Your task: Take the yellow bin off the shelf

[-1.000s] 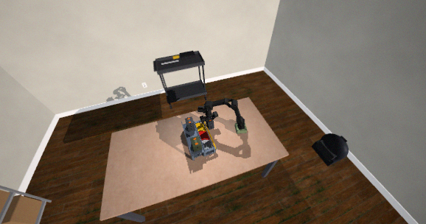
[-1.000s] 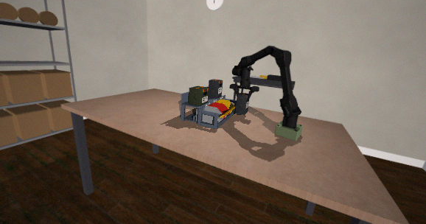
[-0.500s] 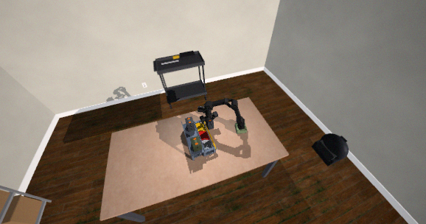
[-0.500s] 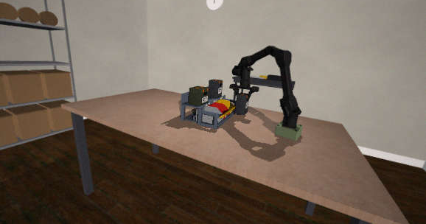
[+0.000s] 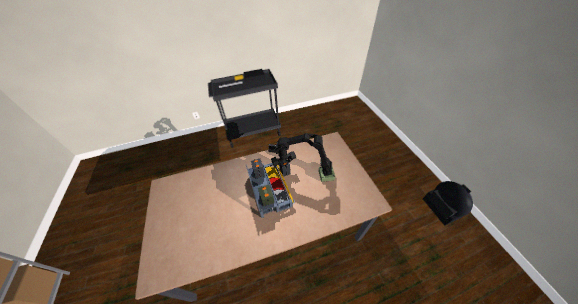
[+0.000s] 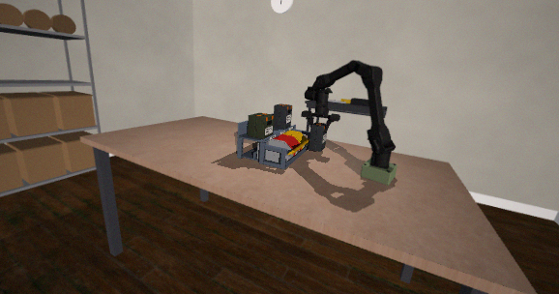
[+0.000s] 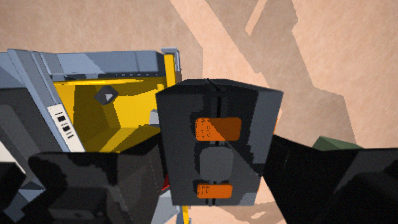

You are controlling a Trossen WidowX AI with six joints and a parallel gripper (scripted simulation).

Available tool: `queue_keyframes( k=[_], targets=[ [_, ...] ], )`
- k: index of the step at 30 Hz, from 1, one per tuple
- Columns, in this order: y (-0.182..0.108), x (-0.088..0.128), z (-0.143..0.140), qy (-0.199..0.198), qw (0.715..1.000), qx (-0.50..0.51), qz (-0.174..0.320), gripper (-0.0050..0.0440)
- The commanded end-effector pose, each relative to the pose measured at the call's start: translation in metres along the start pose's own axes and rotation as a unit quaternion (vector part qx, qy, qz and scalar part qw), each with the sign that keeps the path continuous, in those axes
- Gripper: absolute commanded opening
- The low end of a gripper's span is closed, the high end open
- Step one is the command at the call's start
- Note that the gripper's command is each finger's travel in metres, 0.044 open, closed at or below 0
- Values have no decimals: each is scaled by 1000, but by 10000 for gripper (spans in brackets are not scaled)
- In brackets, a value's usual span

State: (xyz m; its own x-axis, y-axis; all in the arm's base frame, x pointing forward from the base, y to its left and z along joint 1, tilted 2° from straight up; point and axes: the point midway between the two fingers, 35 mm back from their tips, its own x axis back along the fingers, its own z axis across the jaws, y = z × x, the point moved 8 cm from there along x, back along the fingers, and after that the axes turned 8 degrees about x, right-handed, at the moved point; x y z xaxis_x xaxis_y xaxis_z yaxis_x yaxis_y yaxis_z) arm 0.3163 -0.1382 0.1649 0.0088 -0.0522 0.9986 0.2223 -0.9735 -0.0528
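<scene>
The yellow open bin [image 5: 272, 170] [image 6: 296, 135] [image 7: 134, 112] sits in the blue-grey shelf [image 6: 240, 148] [image 7: 110, 60] at the end nearest my gripper. A dark part and a small light part show inside it. My gripper [image 5: 286, 163] [image 6: 320, 124] [image 7: 209, 128] points down beside that end and is shut on a dark grey case [image 6: 317, 139] [image 7: 182, 150] with orange latches. The case is upright, close beside the yellow bin and low at the table. Whether its base touches the table cannot be told. It hides part of the bin in the wrist view.
A red bin [image 5: 276, 183] [image 6: 284, 139] sits beside the yellow one. A green case [image 5: 266, 196] [image 6: 259, 126] and another dark case [image 5: 257, 171] [image 6: 283, 117] stand on the shelf's upper level. The arm's green base [image 5: 327, 175] [image 6: 378, 173] stands on the table [image 5: 200, 228] [image 6: 184, 148].
</scene>
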Motion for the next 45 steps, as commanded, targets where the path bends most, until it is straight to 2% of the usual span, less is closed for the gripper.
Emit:
queue_keyframes(
  k=[1, 14, 15, 19, 31, 32, 36, 45],
  targets=[
    [0, 16, 0, 21, 1000, -1, -18, 0],
    [0, 17, 0, 22, 1000, -1, -19, 0],
    [-7, 11, 0, 15, 1000, 0, -16, 0],
    [-40, 10, -1, 22, 1000, -1, -19, 0],
    [-40, 10, -1, 22, 1000, -1, -19, 0],
    [-47, -1, 0, 11, 1000, 2, -9, 0],
    [-80, 0, -1, 22, 1000, -1, -17, 0],
    [-80, 0, -1, 22, 1000, -1, -17, 0]
  ],
)
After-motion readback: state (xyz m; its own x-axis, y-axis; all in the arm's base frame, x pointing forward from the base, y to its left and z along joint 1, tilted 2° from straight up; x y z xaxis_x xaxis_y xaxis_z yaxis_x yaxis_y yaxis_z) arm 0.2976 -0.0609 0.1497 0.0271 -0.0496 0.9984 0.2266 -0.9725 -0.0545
